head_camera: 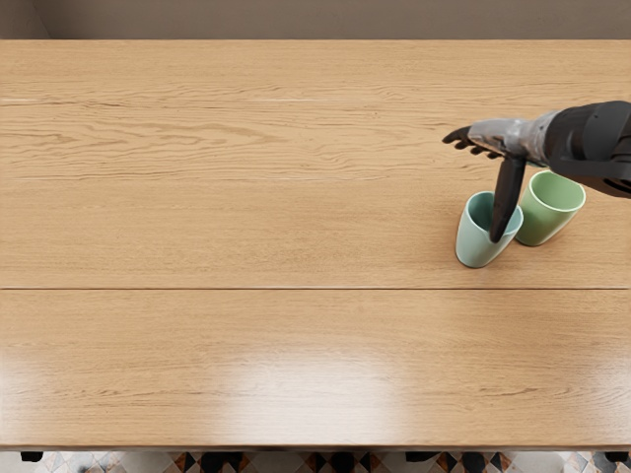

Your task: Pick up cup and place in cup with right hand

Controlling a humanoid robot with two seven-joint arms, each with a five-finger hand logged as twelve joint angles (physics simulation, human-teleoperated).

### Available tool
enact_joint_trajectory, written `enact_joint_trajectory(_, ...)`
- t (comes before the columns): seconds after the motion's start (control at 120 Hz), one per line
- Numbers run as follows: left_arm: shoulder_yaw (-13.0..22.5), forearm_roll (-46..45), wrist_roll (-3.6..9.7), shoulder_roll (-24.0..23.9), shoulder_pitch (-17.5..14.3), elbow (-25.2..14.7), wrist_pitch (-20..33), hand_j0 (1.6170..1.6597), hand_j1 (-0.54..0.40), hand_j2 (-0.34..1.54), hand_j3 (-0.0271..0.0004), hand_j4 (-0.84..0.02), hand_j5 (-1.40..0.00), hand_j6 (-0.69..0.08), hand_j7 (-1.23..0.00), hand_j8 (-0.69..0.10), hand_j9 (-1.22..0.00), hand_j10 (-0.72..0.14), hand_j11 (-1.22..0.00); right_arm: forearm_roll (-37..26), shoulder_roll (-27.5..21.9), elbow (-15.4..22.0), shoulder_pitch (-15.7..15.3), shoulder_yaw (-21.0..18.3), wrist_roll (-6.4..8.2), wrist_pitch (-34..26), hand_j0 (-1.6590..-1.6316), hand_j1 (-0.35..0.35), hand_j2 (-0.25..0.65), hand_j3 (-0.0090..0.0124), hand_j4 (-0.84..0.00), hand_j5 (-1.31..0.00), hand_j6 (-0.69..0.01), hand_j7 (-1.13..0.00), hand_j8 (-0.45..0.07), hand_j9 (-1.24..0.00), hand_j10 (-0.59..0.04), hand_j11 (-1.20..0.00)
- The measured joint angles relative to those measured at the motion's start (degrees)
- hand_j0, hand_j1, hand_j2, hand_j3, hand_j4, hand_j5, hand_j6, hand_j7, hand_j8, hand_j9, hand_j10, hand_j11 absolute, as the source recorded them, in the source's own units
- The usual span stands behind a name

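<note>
My right hand [477, 189] reaches in from the right edge with its fingers extended and its thumb pointing down the picture, holding nothing. The thumb overlaps the opening of a pale teal cup [474, 242]; whether it touches the cup or hangs above it, I cannot tell. A green cup [543, 221] stands just right of the teal one, close beside it, below the wrist in the picture. Both cups are upright with their openings showing, and the thumb hides part of the teal rim.
The wooden table [246, 236] fills most of the view, its front edge running along the bottom above a patterned floor. A grey-brown wall lies behind the back edge.
</note>
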Motion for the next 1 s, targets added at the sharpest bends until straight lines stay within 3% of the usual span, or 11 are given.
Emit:
enact_joint_trajectory(0.3,-0.02,0.07,0.0,0.0,0.08,0.07,0.0,1.6581,0.349,0.0,0.0,0.0,0.0,-0.001,0.0,0.0,0.0,0.0,0.0,-5.13,1.24,1.46,-2.3,-4.69,0.0,-9.54,-1.6581,-0.227,-0.019,0.0,-0.106,-0.13,-0.108,-0.13,-0.107,-0.13,-0.106,-0.13)
enact_joint_trajectory(0.942,0.02,0.04,0.0,0.0,0.0,-0.02,0.0,1.6581,0.349,0.0,0.0,0.0,0.0,-0.001,0.0,0.0,0.0,0.0,0.0,-10.82,7.24,-0.72,-7.94,-9.19,0.0,-22.33,-1.6581,-0.195,-0.024,0.0,-0.132,-0.17,-0.133,-0.17,-0.133,-0.17,-0.132,-0.17)
enact_joint_trajectory(1.0,0.03,0.04,0.0,0.0,0.0,-0.06,0.0,1.6581,0.349,0.0,0.0,0.0,0.0,-0.001,0.0,0.0,0.0,0.0,0.0,-11.31,7.59,-0.97,-8.27,-9.27,0.0,-22.96,-1.6584,-0.145,0.003,0.0,-0.136,-0.17,-0.137,-0.17,-0.136,-0.17,-0.135,-0.17)
